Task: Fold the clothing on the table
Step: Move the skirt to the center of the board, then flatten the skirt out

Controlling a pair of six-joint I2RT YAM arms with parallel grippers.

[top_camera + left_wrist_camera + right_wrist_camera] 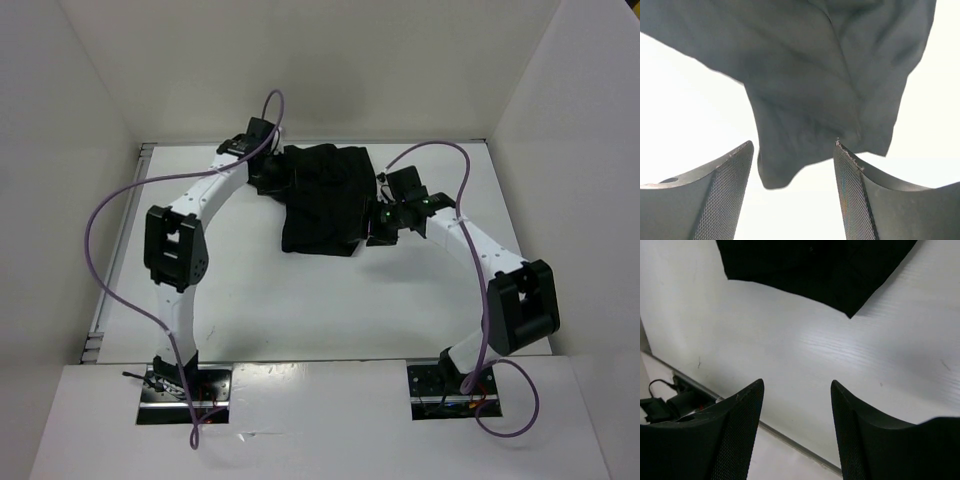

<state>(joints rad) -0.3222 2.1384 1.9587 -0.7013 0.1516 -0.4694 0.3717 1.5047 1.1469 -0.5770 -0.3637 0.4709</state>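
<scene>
Top view: the clothing (325, 200) lies as a compact dark block at the far middle of the table (300, 310), so I judge it partly folded. Left wrist: the left gripper (792, 165) is spread wide and grips nothing; a loose corner lies between its jaws. Right wrist: the right gripper (797, 390) gapes empty over bare table just short of the hem. I'd say tidying or a final fold remains.

clothing (830, 75) blurred close up, cut off by top edge in both wrist views
</scene>
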